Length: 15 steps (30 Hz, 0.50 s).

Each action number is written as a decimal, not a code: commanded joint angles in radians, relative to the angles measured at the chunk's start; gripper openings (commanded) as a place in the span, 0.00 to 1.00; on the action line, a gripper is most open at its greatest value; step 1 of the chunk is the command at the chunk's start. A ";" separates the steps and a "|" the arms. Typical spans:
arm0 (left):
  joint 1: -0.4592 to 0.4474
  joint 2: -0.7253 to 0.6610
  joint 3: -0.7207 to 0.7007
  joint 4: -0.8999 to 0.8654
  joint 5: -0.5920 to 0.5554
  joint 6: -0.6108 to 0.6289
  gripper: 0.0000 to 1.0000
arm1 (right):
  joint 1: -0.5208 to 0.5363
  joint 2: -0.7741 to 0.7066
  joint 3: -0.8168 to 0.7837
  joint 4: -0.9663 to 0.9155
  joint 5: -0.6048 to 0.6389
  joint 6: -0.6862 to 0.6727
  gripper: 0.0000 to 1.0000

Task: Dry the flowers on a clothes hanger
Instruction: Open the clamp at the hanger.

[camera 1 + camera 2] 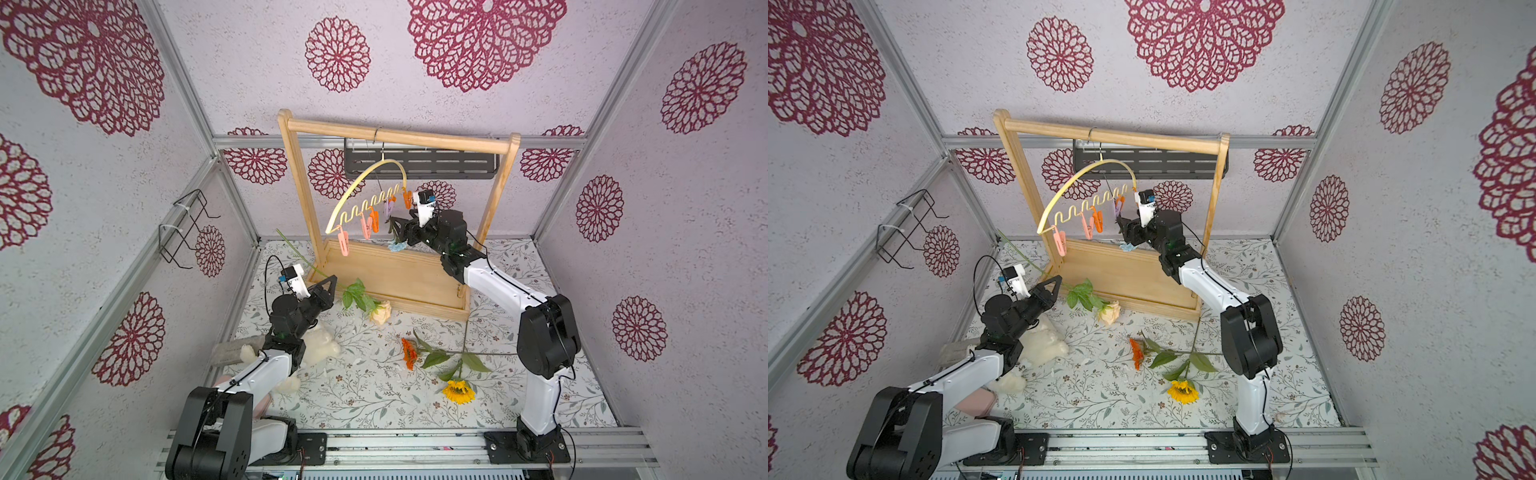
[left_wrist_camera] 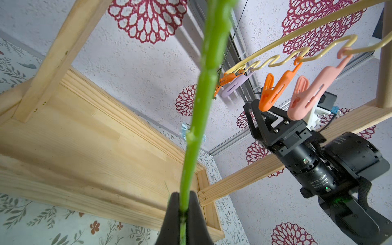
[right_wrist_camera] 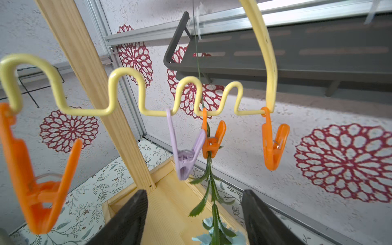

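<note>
clothes hanger (image 3: 271, 63): glossy coated | clothespins (image 3: 186, 161): plastic | rack frame (image 3: 95, 84): smooth wood

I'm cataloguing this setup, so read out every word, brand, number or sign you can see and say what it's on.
Nothing here reads clearly.
Right arm's black wrist motor: small white print, too blurred to read.
Larger motor housing behind it: faint marks, unreadable.
Clothes hanger, clothespins, wooden rack: no lettering visible.

The hanger (image 3: 271, 63) was pale yellow, with a pink peg (image 1: 344, 245), an orange peg (image 3: 273, 146) and a lilac peg (image 3: 186, 157). The carnation (image 1: 397, 246) was light blue, the rose (image 1: 381, 312) peach, the gerbera (image 1: 409, 353) orange and the sunflower (image 1: 458, 391) yellow! The mat (image 1: 353, 399) showed a leafy print, and the walls (image 1: 249, 62) had crimson rosettes.
</note>
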 commanded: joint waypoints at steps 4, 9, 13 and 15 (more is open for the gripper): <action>0.022 0.040 0.066 0.013 0.043 0.008 0.00 | -0.026 0.094 0.219 -0.114 -0.225 0.012 0.73; 0.030 0.065 0.108 0.003 0.069 0.002 0.00 | -0.027 0.165 0.326 -0.156 -0.234 0.048 0.73; 0.034 0.096 0.146 -0.008 0.100 -0.007 0.00 | -0.026 0.223 0.419 -0.184 -0.232 0.097 0.71; 0.036 0.111 0.160 -0.009 0.114 -0.013 0.00 | -0.024 0.251 0.462 -0.201 -0.228 0.112 0.70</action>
